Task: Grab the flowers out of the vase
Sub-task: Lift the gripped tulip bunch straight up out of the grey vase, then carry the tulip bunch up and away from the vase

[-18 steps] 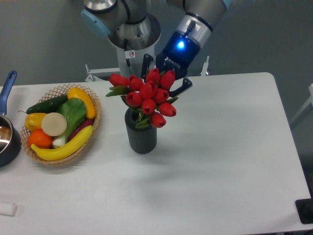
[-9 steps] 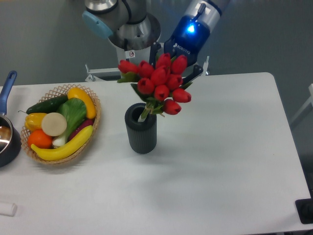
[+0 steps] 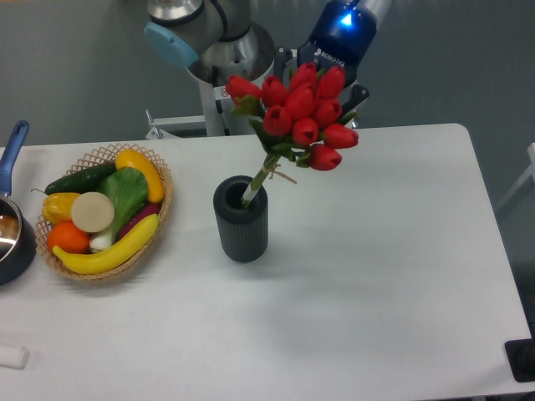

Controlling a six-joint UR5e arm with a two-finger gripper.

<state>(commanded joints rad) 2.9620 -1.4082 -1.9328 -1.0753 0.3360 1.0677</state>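
The flowers (image 3: 299,119), red tulip buds with green leaves and pale stems tied with twine, hang tilted above the table. Their stem ends still dip into the mouth of the vase (image 3: 241,219), a short dark grey ribbed cylinder standing upright near the table's middle. My gripper (image 3: 322,83), with a blue light on its body, sits behind the buds and is shut on the flowers. The buds hide most of its fingers.
A woven basket (image 3: 159,219) of fruit and vegetables stands at the left. A dark pan with a blue handle (image 3: 12,150) sits at the far left edge. A small white object (image 3: 12,357) lies near the front left corner. The arm's base (image 3: 219,63) rises behind the table.
My gripper has risen up and to the right with the flowers. The bunch has lifted from deep in the vase until only the stem ends remain in its mouth.
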